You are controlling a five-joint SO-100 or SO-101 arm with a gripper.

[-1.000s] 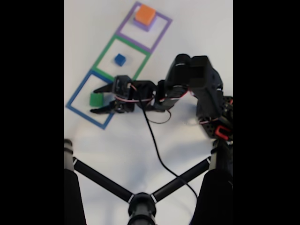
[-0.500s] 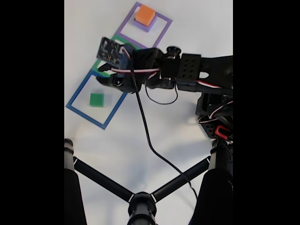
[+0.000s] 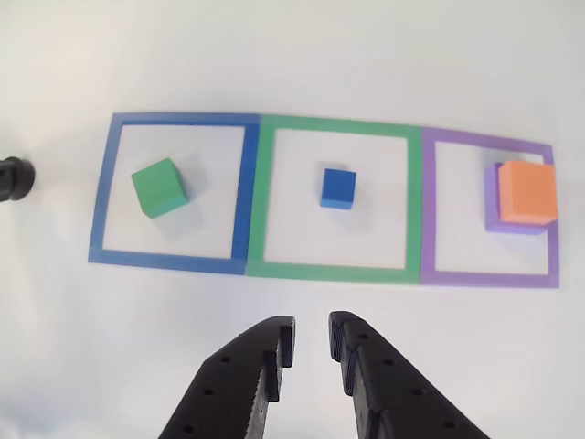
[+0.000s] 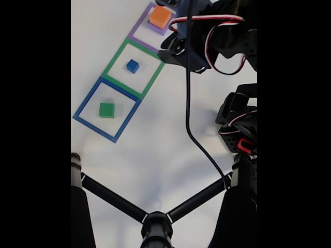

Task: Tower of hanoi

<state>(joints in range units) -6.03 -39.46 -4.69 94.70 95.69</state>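
Note:
In the other view, the green block (image 3: 159, 187) lies in the blue square frame (image 3: 102, 192). The small blue cube (image 3: 338, 188) lies in the green frame (image 3: 416, 201). The orange block (image 3: 527, 192) sits on the flat purple block (image 3: 494, 222) inside the purple frame (image 3: 484, 277). My gripper (image 3: 311, 334) hangs high above the table on the near side of the green frame, holding nothing, its fingers a narrow gap apart. The fixed view shows the green block (image 4: 106, 109), the blue cube (image 4: 132, 65) and the orange block (image 4: 160, 17), with my raised arm (image 4: 207, 41) beside the purple frame.
Black tripod legs (image 4: 155, 222) spread across the lower part of the fixed view. A black cable (image 4: 189, 119) hangs from the arm, and the arm's base (image 4: 238, 124) stands at the right. A black knob (image 3: 14, 178) shows at the left edge of the other view.
The gripper stood open around the green block in the blue frame. It has since lifted away, leaving the block there, and swung up toward the green and purple frames.

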